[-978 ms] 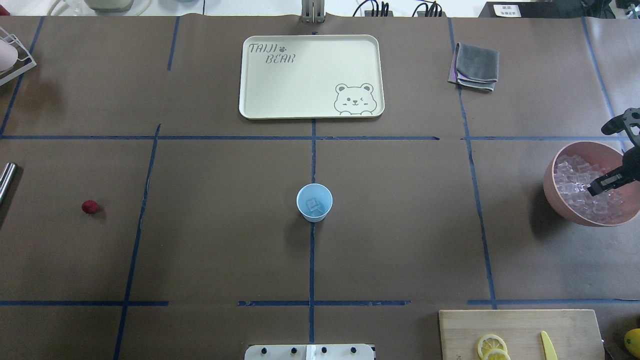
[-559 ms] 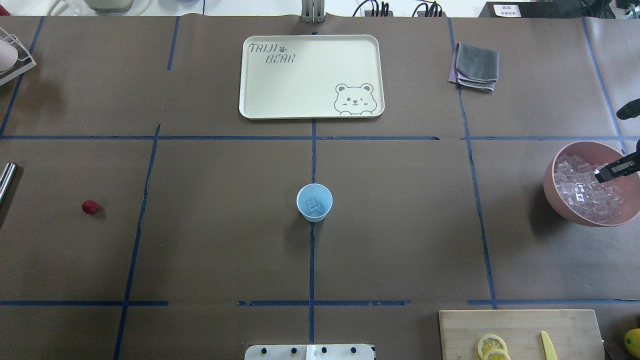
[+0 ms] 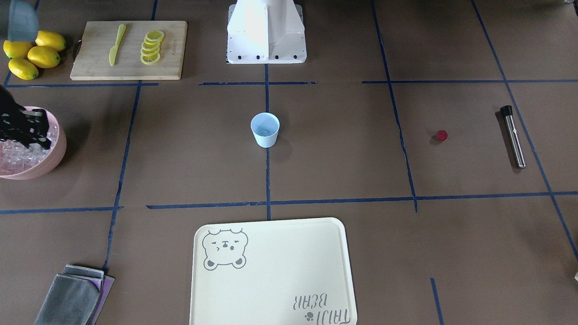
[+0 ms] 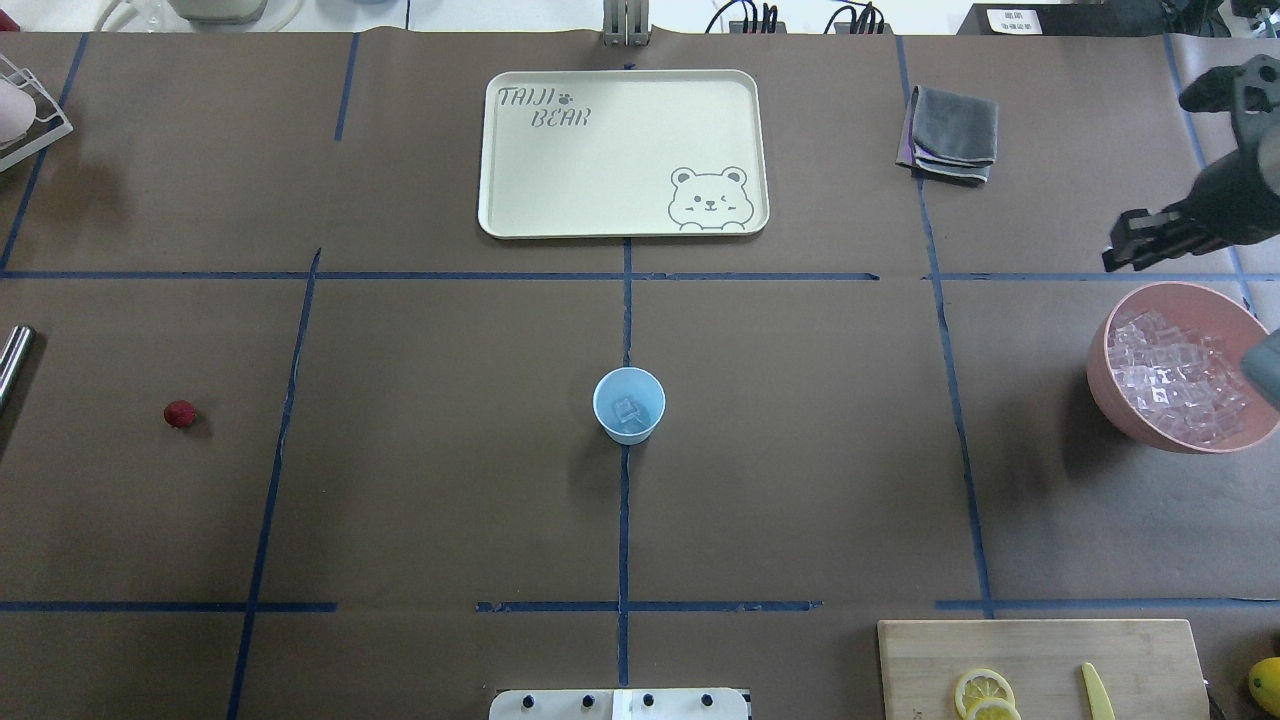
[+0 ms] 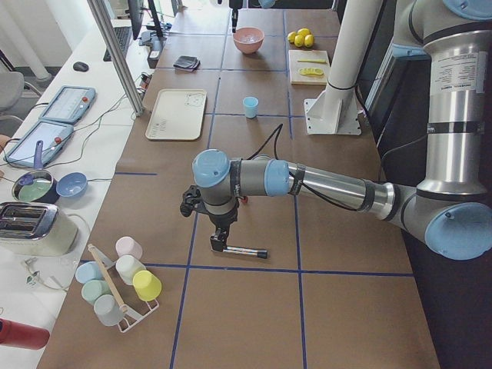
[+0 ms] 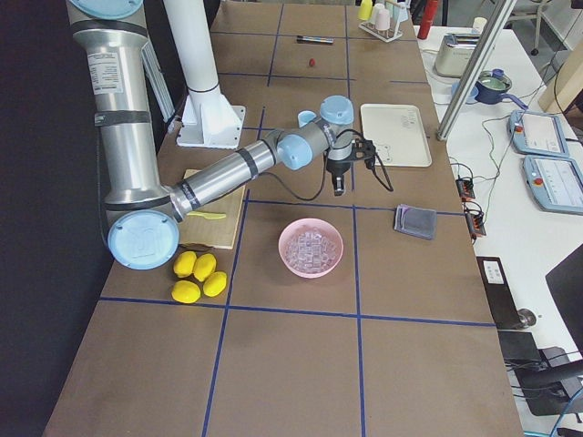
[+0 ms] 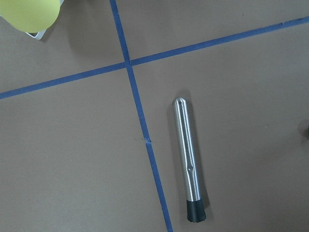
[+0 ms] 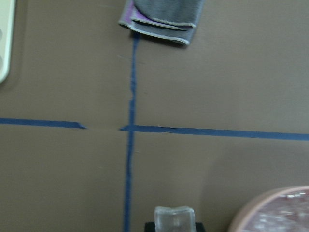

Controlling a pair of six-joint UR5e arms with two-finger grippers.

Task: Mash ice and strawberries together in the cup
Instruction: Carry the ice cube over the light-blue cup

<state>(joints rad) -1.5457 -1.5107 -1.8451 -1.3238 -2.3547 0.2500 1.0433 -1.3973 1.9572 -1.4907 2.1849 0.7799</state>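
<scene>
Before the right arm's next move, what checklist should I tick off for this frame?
1. Right gripper holds an ice cube: ok, the wrist view shows it between the fingers.
2. Gripper clear of the pink bowl: ok.
3. Cup upright, mouth open: ok.
4. Way to the cup unobstructed: ok.
5. Strawberry in the cup: not ok, it lies far off.
6. Left gripper open or shut: cannot tell.

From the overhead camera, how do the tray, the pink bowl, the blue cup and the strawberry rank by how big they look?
Largest to smallest:
1. tray, clearly the biggest
2. pink bowl, though its right side is partly hidden at the picture's edge
3. blue cup
4. strawberry, by far the smallest
</scene>
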